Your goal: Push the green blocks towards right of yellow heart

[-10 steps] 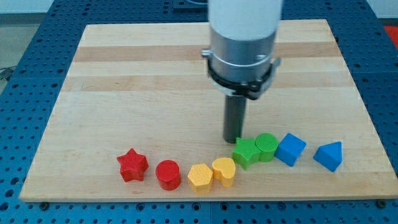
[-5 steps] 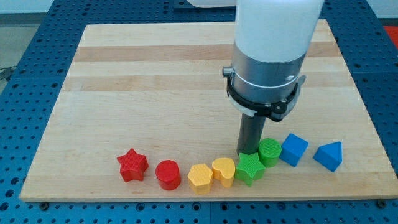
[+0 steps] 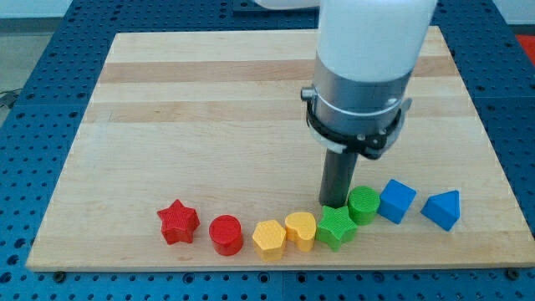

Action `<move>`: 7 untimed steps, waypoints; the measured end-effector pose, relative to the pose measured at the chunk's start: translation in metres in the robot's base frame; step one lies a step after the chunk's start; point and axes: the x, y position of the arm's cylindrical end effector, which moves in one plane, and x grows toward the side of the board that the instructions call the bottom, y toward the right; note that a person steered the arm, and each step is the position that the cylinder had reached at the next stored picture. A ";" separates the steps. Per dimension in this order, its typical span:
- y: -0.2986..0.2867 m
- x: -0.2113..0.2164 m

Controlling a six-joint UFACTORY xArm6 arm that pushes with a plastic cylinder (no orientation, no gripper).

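Note:
The yellow heart (image 3: 301,230) sits near the view's bottom edge of the wooden board. A green star (image 3: 336,226) touches its right side. A green cylinder (image 3: 363,204) sits just up and right of the star, touching it. My tip (image 3: 336,205) stands right behind the green star, at the cylinder's left side, touching both or nearly so.
A yellow hexagon (image 3: 269,237) touches the heart's left. A red cylinder (image 3: 226,234) and a red star (image 3: 178,221) lie further left. A blue cube (image 3: 395,200) sits right of the green cylinder, a blue triangle block (image 3: 442,209) beyond it. The board's edge (image 3: 267,266) is close below.
My tip moved right and towards the view's bottom. The green star slid down against the yellow heart's right side, and the green cylinder shifted slightly down. Little changed in the last half second.

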 end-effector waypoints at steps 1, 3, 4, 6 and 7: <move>0.016 -0.019; 0.038 -0.013; 0.038 -0.007; 0.039 0.010; 0.040 0.019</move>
